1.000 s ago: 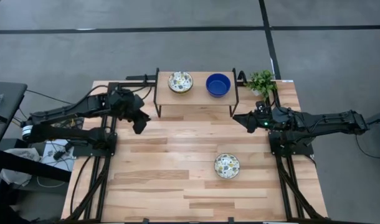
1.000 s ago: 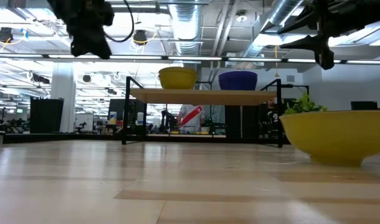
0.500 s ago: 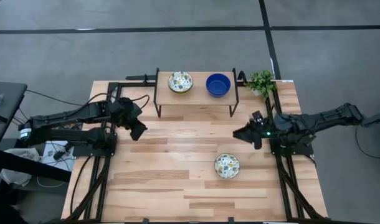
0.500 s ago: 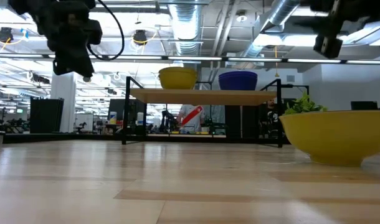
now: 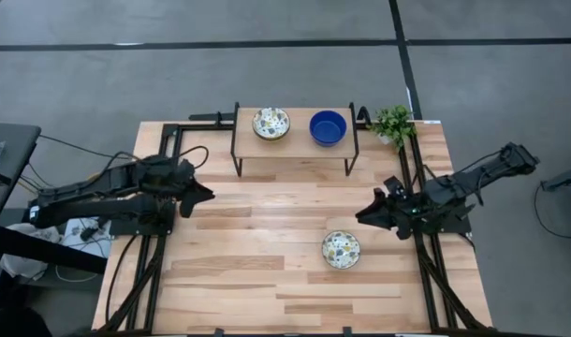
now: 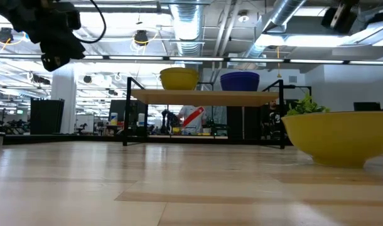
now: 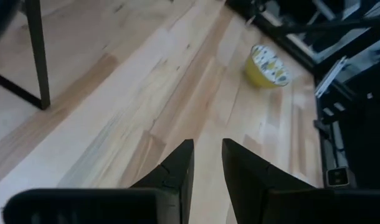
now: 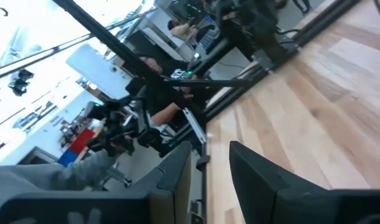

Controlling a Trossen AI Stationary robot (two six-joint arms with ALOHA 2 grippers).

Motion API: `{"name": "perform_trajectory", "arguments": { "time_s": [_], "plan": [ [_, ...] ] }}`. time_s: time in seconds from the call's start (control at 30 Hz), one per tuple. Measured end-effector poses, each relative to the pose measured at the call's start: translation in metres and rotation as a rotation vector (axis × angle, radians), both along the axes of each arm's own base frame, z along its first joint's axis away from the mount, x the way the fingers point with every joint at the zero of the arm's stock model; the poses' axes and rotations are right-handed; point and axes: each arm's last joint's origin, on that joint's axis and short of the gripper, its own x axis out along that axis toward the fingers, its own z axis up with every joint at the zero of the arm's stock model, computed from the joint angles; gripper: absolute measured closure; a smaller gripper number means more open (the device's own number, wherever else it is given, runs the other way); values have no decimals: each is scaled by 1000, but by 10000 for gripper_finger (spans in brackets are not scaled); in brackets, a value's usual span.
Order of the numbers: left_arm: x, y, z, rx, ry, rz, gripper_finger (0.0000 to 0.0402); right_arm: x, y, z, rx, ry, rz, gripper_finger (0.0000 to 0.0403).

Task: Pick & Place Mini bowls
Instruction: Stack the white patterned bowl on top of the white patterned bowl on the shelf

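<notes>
Yellow bowl (image 6: 338, 137) outside: low view | floral inside (image 5: 341, 249): high view

Yellow bowl (image 6: 337, 138) on table; two bowls (image 6: 179, 78) on rack (image 6: 204, 96).

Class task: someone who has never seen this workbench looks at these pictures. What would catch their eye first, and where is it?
Probably the blue bowl beside a floral bowl on the small raised shelf at the table's far edge, with a green plant just right of it. Next, a lone floral bowl on the bare wood, near the right gripper. The left gripper hangs empty over the table's left side.
</notes>
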Motion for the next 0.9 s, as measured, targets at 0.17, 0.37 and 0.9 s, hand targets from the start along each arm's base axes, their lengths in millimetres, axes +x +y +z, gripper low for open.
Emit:
{"name": "perform_trajectory", "arguments": {
  "time_s": [0.17,0.37,0.9],
  "plan": [
    [-6,-1,0,22,-70,-3,320,6,8,21,-5,8,11,310],
    [-4,-1,-6,22,-60,-4,320,23,19,32,-8,354,8,310],
    [-1,0,-11,23,-59,-4,320,60,56,-2,346,1138,41,310]
  ]
}}
